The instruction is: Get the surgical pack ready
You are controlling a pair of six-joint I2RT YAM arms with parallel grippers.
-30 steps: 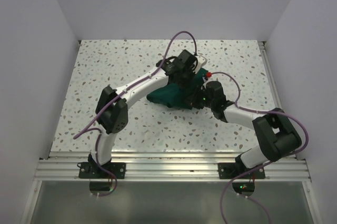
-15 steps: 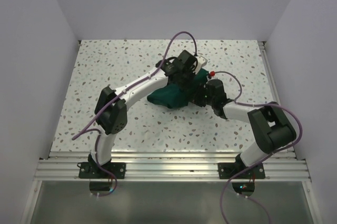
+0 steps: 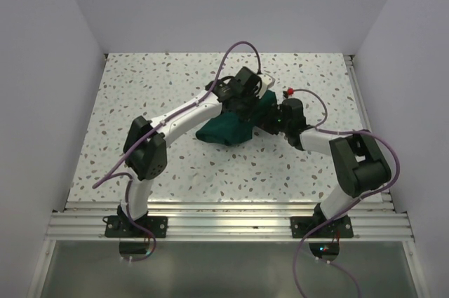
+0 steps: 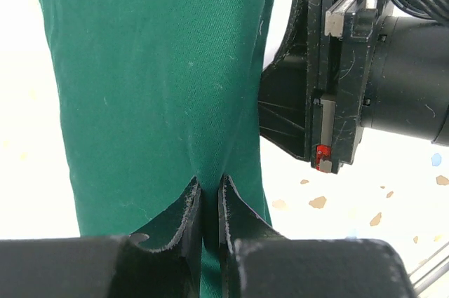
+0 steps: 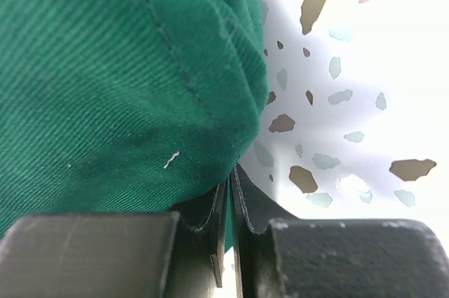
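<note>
The surgical pack shows as a dark green cloth bundle [image 3: 223,132] lying mid-table between both arms. My left gripper [image 3: 247,105] reaches over its far side and is shut on a raised fold of the cloth [image 4: 154,87], which is pinched between the fingertips [image 4: 209,184]. My right gripper [image 3: 270,121] sits at the bundle's right end, its jaws shut on the hem of the cloth [image 5: 126,80] with a thin strip of green between them [image 5: 231,175]. The left wrist view has the right gripper's black body [image 4: 337,66] close beside the cloth. What the bundle holds is hidden.
The speckled tabletop [image 3: 154,87] is bounded by white walls on three sides and an aluminium rail [image 3: 231,217] at the near edge. Purple cables [image 3: 238,49] loop above both arms.
The right arm has pushed forward to the bundle's right end and its jaws have closed on the cloth edge. The left gripper kept its grip and barely moved.
</note>
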